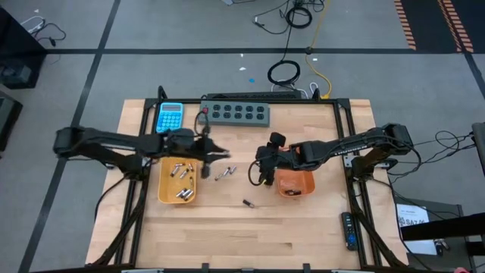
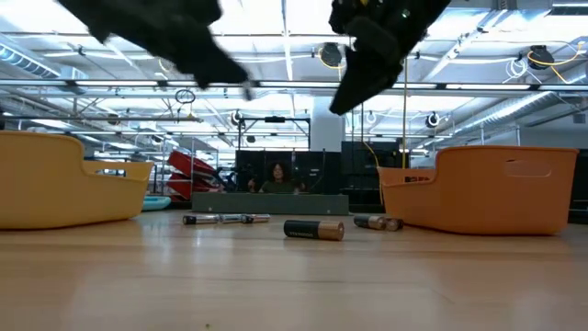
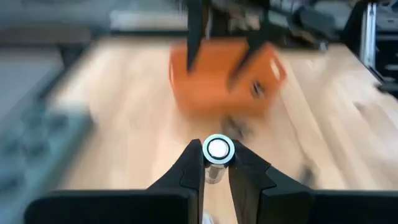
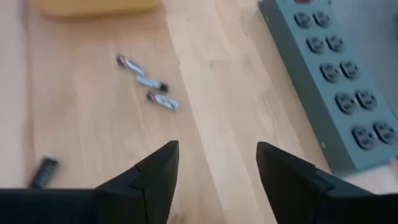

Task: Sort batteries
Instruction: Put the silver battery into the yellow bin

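The high view looks straight down on the whole worktop. The low view sits at worktop height, facing level into the room. Each wrist view looks closely forward past its own claw. High and low views share the orange tray and yellow tray.

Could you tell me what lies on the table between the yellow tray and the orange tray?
In the high view, a small cluster of batteries lies between the yellow tray and the orange tray; a lone dark battery lies nearer the front edge.
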